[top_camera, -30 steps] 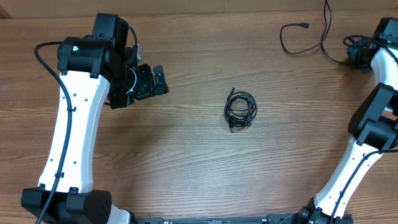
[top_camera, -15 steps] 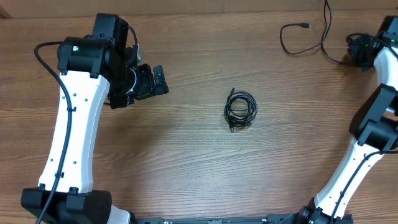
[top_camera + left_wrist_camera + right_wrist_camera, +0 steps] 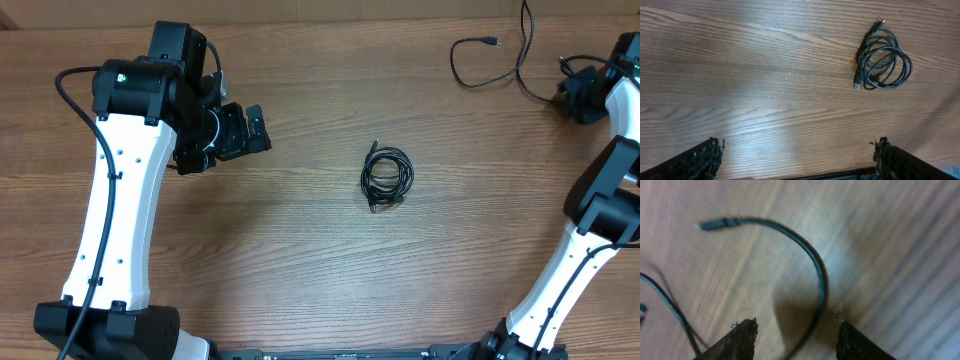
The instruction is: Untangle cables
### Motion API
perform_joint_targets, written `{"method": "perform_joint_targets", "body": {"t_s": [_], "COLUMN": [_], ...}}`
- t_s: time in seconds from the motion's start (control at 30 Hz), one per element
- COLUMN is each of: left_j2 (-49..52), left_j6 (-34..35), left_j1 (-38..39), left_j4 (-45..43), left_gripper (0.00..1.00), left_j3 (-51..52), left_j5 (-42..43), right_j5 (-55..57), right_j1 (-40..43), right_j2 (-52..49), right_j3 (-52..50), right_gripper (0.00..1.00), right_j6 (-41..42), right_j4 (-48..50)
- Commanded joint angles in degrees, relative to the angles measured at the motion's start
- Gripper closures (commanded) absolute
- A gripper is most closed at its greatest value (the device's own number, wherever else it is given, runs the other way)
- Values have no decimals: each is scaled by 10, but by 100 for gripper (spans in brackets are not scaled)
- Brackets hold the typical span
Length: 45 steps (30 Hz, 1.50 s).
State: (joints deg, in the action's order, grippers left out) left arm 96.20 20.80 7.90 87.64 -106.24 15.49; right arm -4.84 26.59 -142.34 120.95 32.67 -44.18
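Between the parted right jaws a loose cord [image 3: 823, 280] is lying unpinched on the bench [image 3: 900, 240]. The left jaws are gaping wide; the coil [image 3: 883, 62] is sitting well ahead, rightward. Best pinching a free plug end, low.

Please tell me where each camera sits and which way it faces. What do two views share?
Overhead: above the table, facing straight down; shows left arm, right arm, coil, loose cable.
Left wrist: on the left arm, facing down toward the coil; left gripper fingertips in the bottom corners.
Right wrist: close over the loose cable; right gripper fingertips at the bottom.
Shared: overhead and left wrist both show the coil.
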Motion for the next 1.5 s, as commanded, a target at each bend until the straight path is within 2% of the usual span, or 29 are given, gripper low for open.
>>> {"method": "perform_joint_targets", "body": {"t_s": [0.0, 0.2, 0.33, 0.5, 0.57, 0.7, 0.8, 0.87, 1.07, 1.13, 1.2, 1.23, 1.27, 1.33, 1.47], "left_j2": [-11, -11, -11, -11, -11, -11, -11, -11, -11, -11, -11, -11, -11, -11, -11], "left_j6": [-5, -5, -5, -5, -5, -5, -5, -5, -5, -5, -5, -5, -5, -5, -5], "left_j1": [5, 5, 5, 5, 5, 5, 5, 5, 5, 5, 5, 5, 5, 5, 5], "left_j4": [-1, -1, -1, -1, -1, -1, -1, -1, -1, -1, -1, -1, -1, -1, -1], "left_gripper": [0, 1, 0, 0, 0, 0, 0, 1, 1, 0, 0, 1, 0, 0, 0], "left_j3": [-7, -7, -7, -7, -7, -7, -7, -7, -7, -7, -7, -7, -7, -7, -7], "left_j5": [6, 6, 6, 6, 6, 6, 6, 6, 6, 6, 6, 6, 6, 6, 6], "right_j5": [9, 18, 46, 46, 43, 34, -15, -45, -70, -70, -68, -68, -67, -43, 19], "right_j1": [-12, -22, -22, -22, -22, -22, -22, -21, -4, 2, 9, 11, 14, 18, 19], "right_j2": [1, 0, 0, -8, -17, -26, -26, -24, -1, 6, 9, 9, 9, 9, 9], "right_j3": [-16, -22, -28, -36, -36, -36, -34, -17, 67, 99, 128, 137, 145, 145, 134], "right_gripper": [48, 49, 52, 57, 61, 83, 89, 96, 96, 82, 52, 32, 29, 37, 37], "right_j6": [3, 14, 59, 66, 65, 48, -10, -28, -29, -30, -38, -45, -56, -62, -62], "right_j4": [16, 32, 26, 46, 67, 110, 164, 174, 132, 105, 66, 49, 23, -37, -111]}}
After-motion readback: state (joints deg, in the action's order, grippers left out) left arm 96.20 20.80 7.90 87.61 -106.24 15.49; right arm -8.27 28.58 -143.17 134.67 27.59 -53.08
